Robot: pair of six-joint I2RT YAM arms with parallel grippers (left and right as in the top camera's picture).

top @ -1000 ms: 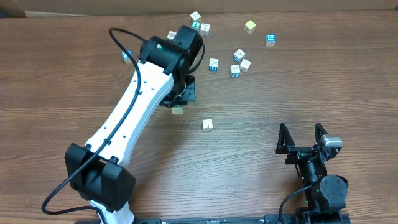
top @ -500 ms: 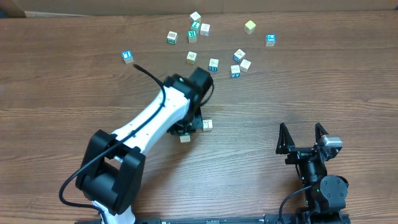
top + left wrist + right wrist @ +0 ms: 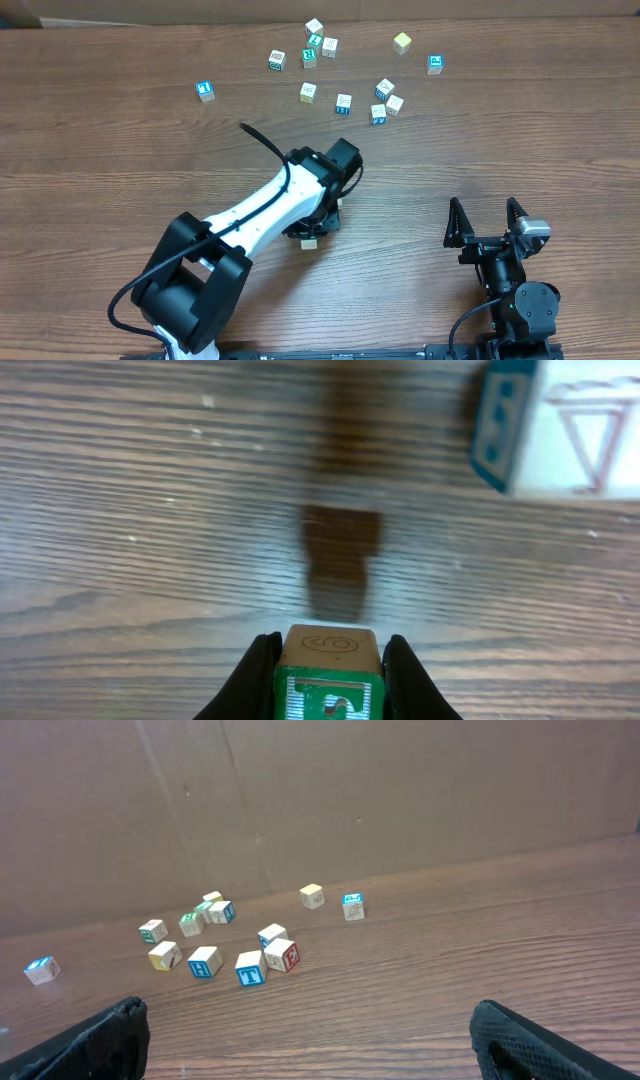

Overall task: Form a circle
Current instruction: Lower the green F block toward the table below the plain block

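Left gripper (image 3: 328,665) clamped; right gripper (image 3: 484,206) spread wide.

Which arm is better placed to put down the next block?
Left. The left gripper holds a green-faced cube close to a second cube on the table. The right gripper sits open and empty, far off.

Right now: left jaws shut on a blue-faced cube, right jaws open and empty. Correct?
Wrong on colour. The cube in the left jaws has a green face, not blue; the left wrist view shows it. The rest stands: the left jaws are shut on it, and the right jaws are open and empty.
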